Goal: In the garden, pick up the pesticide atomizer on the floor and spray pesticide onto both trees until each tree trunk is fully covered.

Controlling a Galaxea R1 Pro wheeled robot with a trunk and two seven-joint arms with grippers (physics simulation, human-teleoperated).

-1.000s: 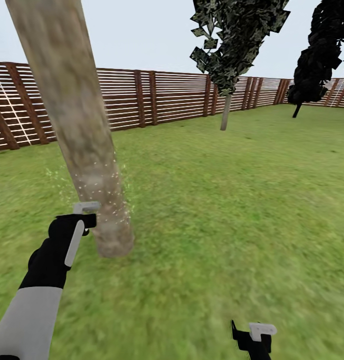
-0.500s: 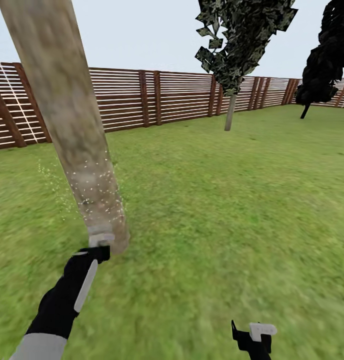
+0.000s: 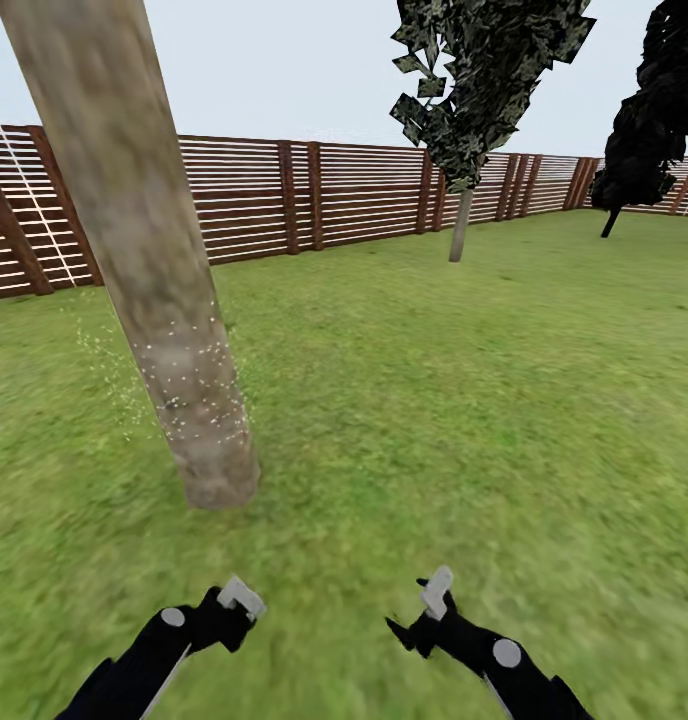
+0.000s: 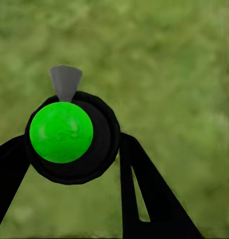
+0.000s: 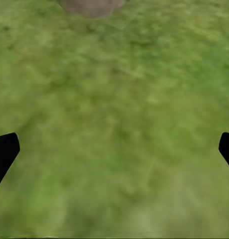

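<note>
Now the left gripper (image 3: pixel 234 600) clasps the pesticide atomizer (image 4: pixel 62 130); speckled near trunk (image 3: pixel 154 260) rises at ten o'clock; right gripper (image 3: pixel 429 600) gapes empty.

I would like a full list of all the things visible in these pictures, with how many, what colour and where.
Near tree trunk: one, grey-brown, leaning, close at front left; white spray specks on its lower part.
Small tree: one, pale trunk with dark foliage, by the fence, centre right.
Dark tree: one, almost black, far right by the fence.
Fence: one, red-brown slats, along the far side of the lawn.
Grass: green, covering the ground.
Atomizer: one, bright green ball in a black ring with a grey nozzle, held in the left pincer.
Left pincer: black and grey, low at left.
Right pincer: black and grey, low at right, open.
</note>
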